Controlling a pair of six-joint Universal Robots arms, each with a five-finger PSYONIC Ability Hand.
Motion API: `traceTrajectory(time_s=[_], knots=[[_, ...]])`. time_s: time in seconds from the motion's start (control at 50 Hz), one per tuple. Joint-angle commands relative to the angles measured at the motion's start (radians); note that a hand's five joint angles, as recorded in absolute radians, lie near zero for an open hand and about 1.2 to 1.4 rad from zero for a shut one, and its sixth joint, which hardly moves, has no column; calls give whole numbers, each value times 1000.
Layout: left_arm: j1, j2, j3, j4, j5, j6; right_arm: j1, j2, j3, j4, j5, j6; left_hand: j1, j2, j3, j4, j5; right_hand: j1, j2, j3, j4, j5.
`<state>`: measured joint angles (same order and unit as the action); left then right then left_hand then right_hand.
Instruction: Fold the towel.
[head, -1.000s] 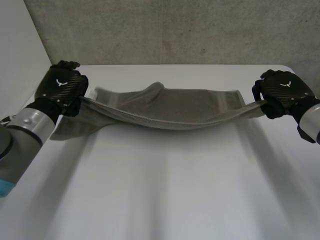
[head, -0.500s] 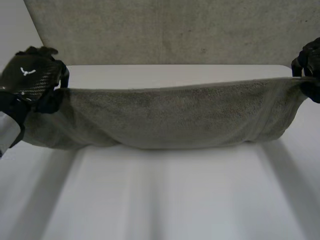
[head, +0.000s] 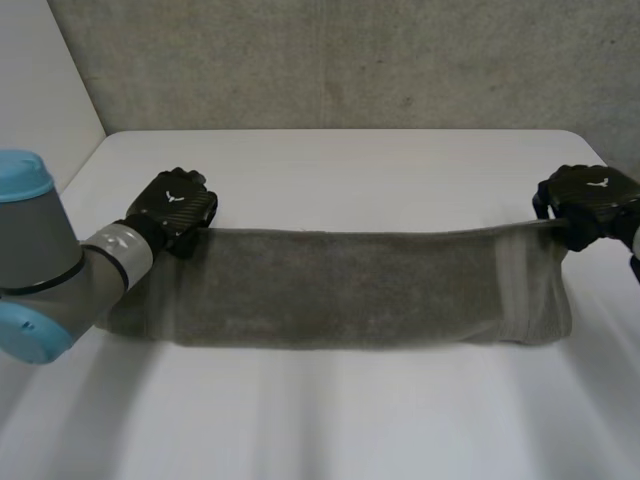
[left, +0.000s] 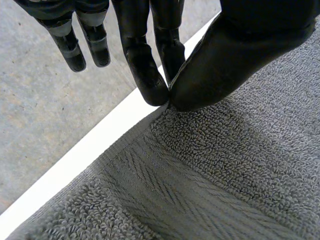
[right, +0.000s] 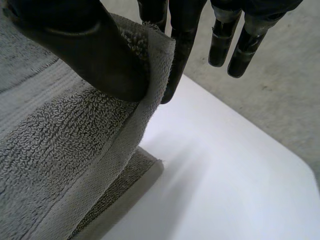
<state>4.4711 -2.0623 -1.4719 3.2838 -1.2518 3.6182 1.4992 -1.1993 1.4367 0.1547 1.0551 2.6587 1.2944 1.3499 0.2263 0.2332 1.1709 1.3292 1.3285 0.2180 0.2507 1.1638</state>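
One towel (head: 340, 285), pinched by left hand (head: 178, 208) and right hand (head: 590, 200), spans white table (head: 350, 420).

towel (head: 340, 290): grey-brown, plain terry loops; woven band (left: 165, 190) near edge w/ herringbone pattern, same grey. left hand (head: 176, 208) & right hand (head: 590, 198): black, carbon-weave backs, small white mark each. left arm (head: 45, 250): grey, lt-blue caps. table (head: 350, 420) white. wall (head: 350, 60): grey, speckled.

Lower layer of the towel (head: 340, 285) mostly hidden under upper; right arm (head: 634, 245) cut off.
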Motion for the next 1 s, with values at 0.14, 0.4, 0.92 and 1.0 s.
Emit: traceTrajectory(time_s=[0.14, 0.4, 0.92, 1.0], knots=[[-1, -186, 171, -6, 3, 56, 67, 224, -166, -12, 88, -14, 102, 46, -52, -59, 51, 67, 68, -43, -76, 58], [-3, -302, 252, 2, 2, 112, 92, 314, -213, -72, 164, -55, 102, 46, -52, -59, 51, 67, 68, -43, -76, 58], [6, 144, -68, 82, 3, -90, 151, -132, 196, -273, 286, 33, -1120, -1175, -52, -59, -1171, -1155, -1154, -43, -76, -1164], [33, 284, -221, 89, 5, -125, 148, -189, 296, -267, 238, 26, -1120, -1175, -52, -59, -1171, -1155, -1154, -43, -76, -1164]])
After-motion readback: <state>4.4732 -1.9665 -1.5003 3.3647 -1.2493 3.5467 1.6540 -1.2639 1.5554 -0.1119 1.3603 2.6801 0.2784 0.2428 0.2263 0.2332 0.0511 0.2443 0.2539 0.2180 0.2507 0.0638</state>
